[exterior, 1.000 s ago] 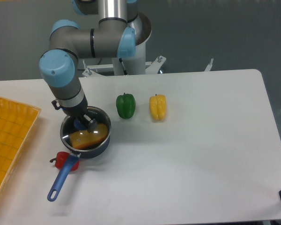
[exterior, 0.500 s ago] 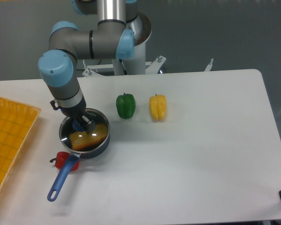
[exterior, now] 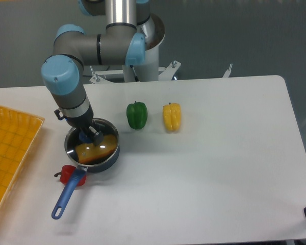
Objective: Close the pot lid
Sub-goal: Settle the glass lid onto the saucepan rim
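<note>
Pot (exterior: 94, 153) at table's (exterior: 219, 163) 9 o'clock side, blue handle toward 7. Glass lid (exterior: 103, 148) sits on pot. Gripper (exterior: 92, 136) over lid centre; fingers' spread unclear. Green pepper (exterior: 136, 115) at pot's 2 o'clock.

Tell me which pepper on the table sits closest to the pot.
The red pepper, touching the pot where its blue handle begins. The green pepper and yellow pepper stand apart, farther right.
</note>
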